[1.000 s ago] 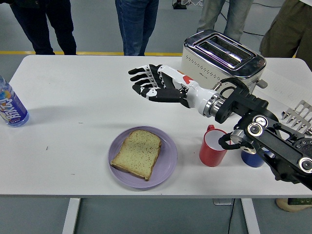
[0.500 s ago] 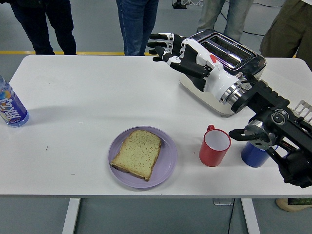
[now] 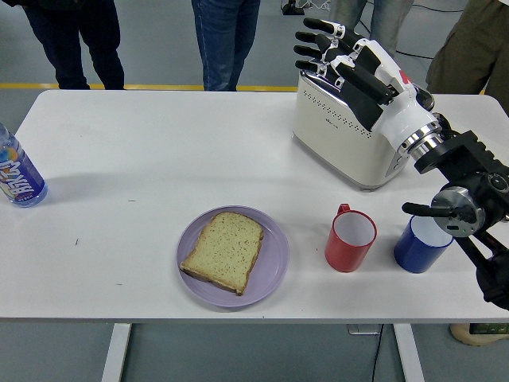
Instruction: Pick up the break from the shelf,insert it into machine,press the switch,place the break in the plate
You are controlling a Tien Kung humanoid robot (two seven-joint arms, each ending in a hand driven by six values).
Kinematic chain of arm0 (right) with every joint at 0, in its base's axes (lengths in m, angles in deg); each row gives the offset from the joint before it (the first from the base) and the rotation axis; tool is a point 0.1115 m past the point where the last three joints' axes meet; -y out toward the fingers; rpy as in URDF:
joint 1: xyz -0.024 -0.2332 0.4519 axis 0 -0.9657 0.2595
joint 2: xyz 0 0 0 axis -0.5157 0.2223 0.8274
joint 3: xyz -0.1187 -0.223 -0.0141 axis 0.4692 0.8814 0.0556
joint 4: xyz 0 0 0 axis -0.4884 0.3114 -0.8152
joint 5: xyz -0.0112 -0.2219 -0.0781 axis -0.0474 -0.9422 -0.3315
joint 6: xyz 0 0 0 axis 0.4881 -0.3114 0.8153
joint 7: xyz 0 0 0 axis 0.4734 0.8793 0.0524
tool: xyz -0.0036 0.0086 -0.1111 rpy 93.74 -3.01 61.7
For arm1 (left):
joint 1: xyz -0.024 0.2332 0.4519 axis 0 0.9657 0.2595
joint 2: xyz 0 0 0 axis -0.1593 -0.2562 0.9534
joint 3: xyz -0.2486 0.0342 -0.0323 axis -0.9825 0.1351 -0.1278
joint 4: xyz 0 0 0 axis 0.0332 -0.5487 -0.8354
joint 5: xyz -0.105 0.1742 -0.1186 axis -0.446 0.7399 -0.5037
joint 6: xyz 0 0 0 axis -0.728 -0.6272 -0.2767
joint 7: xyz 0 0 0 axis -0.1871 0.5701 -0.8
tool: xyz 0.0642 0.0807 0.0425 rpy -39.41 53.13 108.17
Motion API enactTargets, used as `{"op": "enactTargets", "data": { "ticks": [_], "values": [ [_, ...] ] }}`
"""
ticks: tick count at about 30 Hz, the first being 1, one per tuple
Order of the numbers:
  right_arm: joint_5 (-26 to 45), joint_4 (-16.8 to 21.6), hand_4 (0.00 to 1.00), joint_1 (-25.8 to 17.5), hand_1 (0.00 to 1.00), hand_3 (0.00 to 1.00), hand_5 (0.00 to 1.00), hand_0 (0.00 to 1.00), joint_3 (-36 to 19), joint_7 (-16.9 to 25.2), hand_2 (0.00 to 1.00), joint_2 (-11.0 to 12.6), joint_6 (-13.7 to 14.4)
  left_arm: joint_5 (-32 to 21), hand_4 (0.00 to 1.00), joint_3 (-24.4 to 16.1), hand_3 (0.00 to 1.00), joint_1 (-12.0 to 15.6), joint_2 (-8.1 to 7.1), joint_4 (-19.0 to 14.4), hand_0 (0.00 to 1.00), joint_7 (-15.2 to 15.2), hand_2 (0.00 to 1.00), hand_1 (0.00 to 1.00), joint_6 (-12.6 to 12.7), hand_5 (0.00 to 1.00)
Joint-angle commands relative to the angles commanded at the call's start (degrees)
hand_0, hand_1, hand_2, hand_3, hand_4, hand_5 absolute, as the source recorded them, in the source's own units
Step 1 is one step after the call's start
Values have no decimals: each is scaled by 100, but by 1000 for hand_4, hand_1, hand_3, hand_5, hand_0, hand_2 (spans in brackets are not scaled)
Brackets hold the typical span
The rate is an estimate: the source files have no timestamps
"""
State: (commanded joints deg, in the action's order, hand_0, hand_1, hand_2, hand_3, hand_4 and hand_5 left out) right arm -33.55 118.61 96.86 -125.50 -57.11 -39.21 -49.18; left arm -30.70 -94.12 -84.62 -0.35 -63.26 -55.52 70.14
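A tan, brown-crusted slice of bread [image 3: 223, 250] flecked with dark specks is seen on a lavender plate [image 3: 270, 274], set on a white counter [image 3: 143, 167]. A red mug [image 3: 349, 239] with a white inside and a blue mug [image 3: 421, 244] are shown beside a cream-white toaster [image 3: 338, 135] dotted with small holes. The right hand [image 3: 343, 54] is coloured black and white with a red mark, and a bottle [image 3: 16, 175] with a blue label is seen at the left edge.

toaster [image 3: 342, 139] top hidden by right hand [image 3: 354, 64], bottle [image 3: 17, 175] cut off at left edge
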Motion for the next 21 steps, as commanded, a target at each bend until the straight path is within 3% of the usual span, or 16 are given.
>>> {"op": "enactTargets", "data": {
  "ticks": [21],
  "values": [
    [580,-82,533,-689,715,700,260,769,-1274,313,715,130,180,5,643,-15,777,42,22,0,378,-11,651,500,7,998]
  ]
}}
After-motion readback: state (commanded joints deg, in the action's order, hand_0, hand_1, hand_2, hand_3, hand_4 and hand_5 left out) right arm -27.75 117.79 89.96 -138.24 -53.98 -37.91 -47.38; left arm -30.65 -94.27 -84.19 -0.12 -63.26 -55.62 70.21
